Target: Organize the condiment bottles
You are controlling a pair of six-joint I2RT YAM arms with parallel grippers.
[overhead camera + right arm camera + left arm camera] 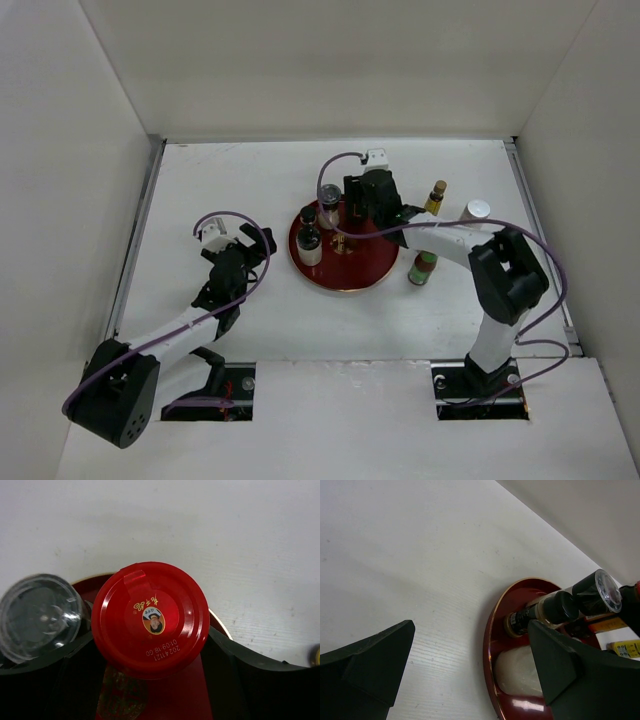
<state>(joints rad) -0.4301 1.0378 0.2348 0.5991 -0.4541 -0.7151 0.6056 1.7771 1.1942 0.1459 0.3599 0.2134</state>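
A: Status on the bottles?

B: Part done, I reckon. Red tray sits mid-table w/ a black-capped bottle and a clear-capped shaker on its L side, both upright and close together. R gripper is over the tray's back part, jaws clamped either side of the red-lidded jar, just beside the shaker. Can't tell if the jar's base is down on the tray or lifted.

A: And the L gripper?

B: Low over bare table just L of the tray. Jaws spread wide, nothing btwn them.

A: What's left?

B: Three off the tray on the R, all upright:
- Yellow-capped bottle, nr the back.
- White-capped bottle, beside it toward the R wall.
- Red-capped green bottle, just off the tray's R rim.

So approx 3 on or at the tray and 3 to go, if the tray's the goal, which is my guess. The arm may hide others.

A: Surface, room?

B: White table, matte, faint grain. Plain white walls box it in on 3 sides. Purple cables loop off each arm.
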